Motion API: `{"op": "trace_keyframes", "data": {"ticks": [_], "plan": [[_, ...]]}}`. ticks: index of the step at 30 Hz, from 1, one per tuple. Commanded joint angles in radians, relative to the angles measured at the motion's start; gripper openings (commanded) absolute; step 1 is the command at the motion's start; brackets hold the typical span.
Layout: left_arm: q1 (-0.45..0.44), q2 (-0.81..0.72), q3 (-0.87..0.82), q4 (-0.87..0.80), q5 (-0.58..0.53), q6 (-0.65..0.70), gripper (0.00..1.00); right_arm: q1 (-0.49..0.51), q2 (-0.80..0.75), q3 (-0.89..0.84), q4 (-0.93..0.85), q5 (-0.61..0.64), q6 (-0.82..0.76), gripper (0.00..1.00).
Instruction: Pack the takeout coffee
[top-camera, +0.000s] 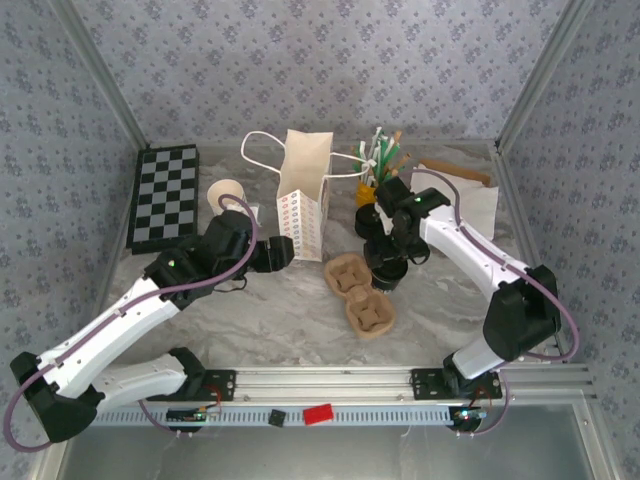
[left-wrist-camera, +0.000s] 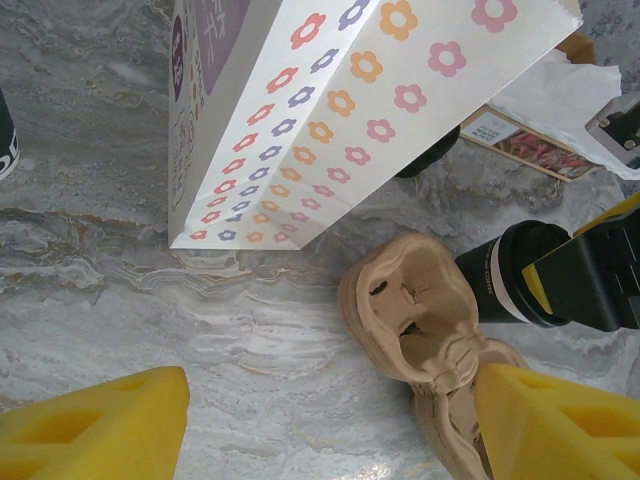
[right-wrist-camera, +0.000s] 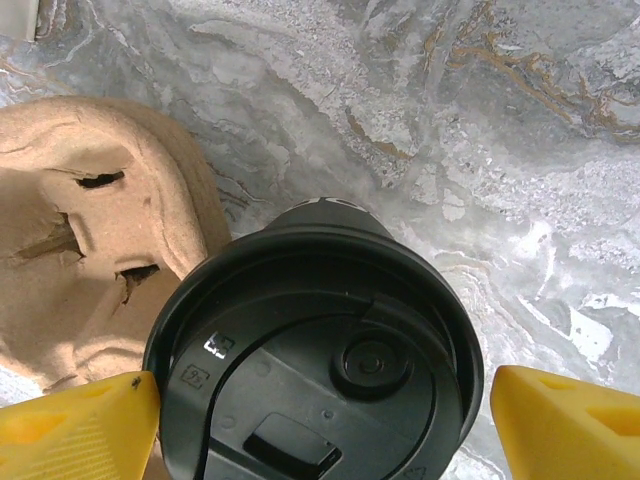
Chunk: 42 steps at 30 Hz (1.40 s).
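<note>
Nearest, in the lower centre of the top view, a pulp cup carrier lies on the marble table (top-camera: 275, 325), its nearer well joined to the farther well (top-camera: 349, 274). Just right of the farther one, mid-frame, is the takeout coffee (right-wrist-camera: 320, 365), lid up, beside the carrier and not in a well. Whether its base rests on the table I cannot tell. The right gripper (right-wrist-camera: 320, 425) has its yellow pads (right-wrist-camera: 70, 430) on both sides of the cup near the lid's rim, not yet clamped on it. Left of centre, the left gripper (left-wrist-camera: 330, 420) hangs with fingers wide apart and nothing between them, facing the flowered paper bag (top-camera: 300, 215). The cup is probably light, thin-walled and easily crushed, with a slick lid that could pop off, so the firmer band under the rim looks the safest hold. The marble looks smooth and hard. Farther back are a chessboard (top-camera: 165, 197), a cup stack (top-camera: 228, 193) and straws (top-camera: 377, 153), enclosed by papered walls.
</note>
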Motion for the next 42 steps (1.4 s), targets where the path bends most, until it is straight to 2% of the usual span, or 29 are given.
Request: {"op": "trace_keyframes", "data": {"ticks": [1, 19, 31, 40, 42], "plan": [[0.004, -0.01, 0.005, -0.008, -0.017, 0.019, 0.76, 0.006, 0.021, -0.009, -0.004, -0.004, -0.017, 0.85], [0.013, 0.005, 0.006, -0.009, -0.014, 0.032, 0.76, 0.033, 0.039, -0.092, -0.012, 0.011, 0.001, 0.84], [0.019, 0.018, 0.006, -0.002, -0.002, 0.032, 0.76, 0.051, 0.061, -0.154, -0.032, 0.091, 0.044, 0.84], [0.023, 0.022, 0.006, -0.004, -0.002, 0.033, 0.76, 0.062, 0.072, -0.184, -0.027, 0.07, 0.061, 0.84], [0.024, 0.023, 0.006, -0.006, -0.003, 0.033, 0.76, 0.063, 0.077, -0.189, -0.017, 0.113, 0.064, 0.83]]}}
